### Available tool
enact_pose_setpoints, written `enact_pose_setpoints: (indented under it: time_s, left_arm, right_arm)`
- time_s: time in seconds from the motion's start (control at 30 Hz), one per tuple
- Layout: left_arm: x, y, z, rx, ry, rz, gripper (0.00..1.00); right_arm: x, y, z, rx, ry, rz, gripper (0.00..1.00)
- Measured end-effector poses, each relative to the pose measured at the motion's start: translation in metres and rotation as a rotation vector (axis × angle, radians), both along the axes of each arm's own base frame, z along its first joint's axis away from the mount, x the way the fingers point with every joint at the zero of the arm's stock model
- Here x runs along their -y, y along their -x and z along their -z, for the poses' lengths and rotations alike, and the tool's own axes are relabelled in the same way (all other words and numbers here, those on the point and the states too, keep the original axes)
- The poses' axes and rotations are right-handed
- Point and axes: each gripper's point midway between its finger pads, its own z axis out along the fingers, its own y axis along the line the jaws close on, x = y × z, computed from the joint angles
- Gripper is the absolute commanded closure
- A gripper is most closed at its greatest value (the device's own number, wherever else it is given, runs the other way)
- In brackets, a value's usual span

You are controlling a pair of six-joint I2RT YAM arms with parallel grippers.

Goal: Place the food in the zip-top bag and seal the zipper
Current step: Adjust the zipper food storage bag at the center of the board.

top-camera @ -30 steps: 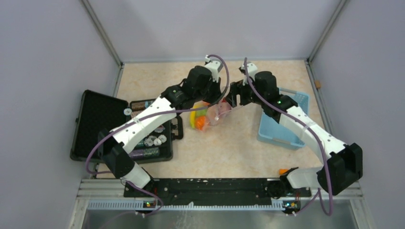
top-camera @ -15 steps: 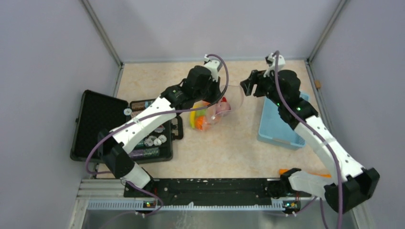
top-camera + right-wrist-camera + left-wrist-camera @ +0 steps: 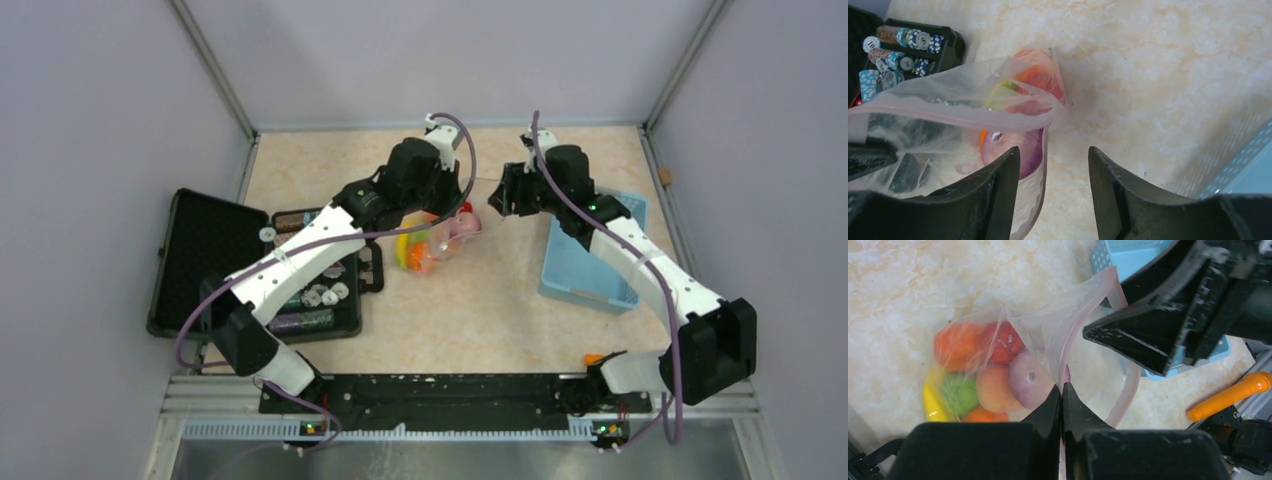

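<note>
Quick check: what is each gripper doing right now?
Left gripper: closed, pinching the rim of the zip-top bag.
Right gripper: open, holding nothing.

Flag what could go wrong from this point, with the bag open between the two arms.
1. The left jaws are shut on just one spot of the zip-top bag rim while its mouth gapes. If the thin film slips, the food could spill out.
2. The right jaws stand open at the zipper with nothing gripped. Closing here might catch loose film instead of the strip, leaving the seal crooked.
</note>
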Motion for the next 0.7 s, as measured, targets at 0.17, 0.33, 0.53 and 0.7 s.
enact_pose_setpoints:
  time_s: [0.17, 0.33, 0.53, 0.7]
  left_arm:
    - [0.003, 0.004, 0.001, -0.009, 0.008, 0.024, 1.0]
    - [0.003, 0.005, 0.001, -0.011, 0.008, 0.034, 1.0]
    - [-0.007, 0.008, -0.013, 0.048, -0.008, 0.037, 0.3]
    - [-0.014, 0.01, -0.03, 0.111, -0.018, 0.054, 0.01]
  right_arm:
    - [-0.005, -0.016, 0.015, -0.037, -0.005, 0.037, 0.77]
    - [-0.014, -0.02, 0.02, -0.052, 0.009, 0.056, 1.0]
    - [-0.026, -0.017, -0.009, 0.02, -0.021, 0.079, 1.0]
    - [-0.02, -0.018, -0.05, 0.097, -0.072, 0.175, 1.0]
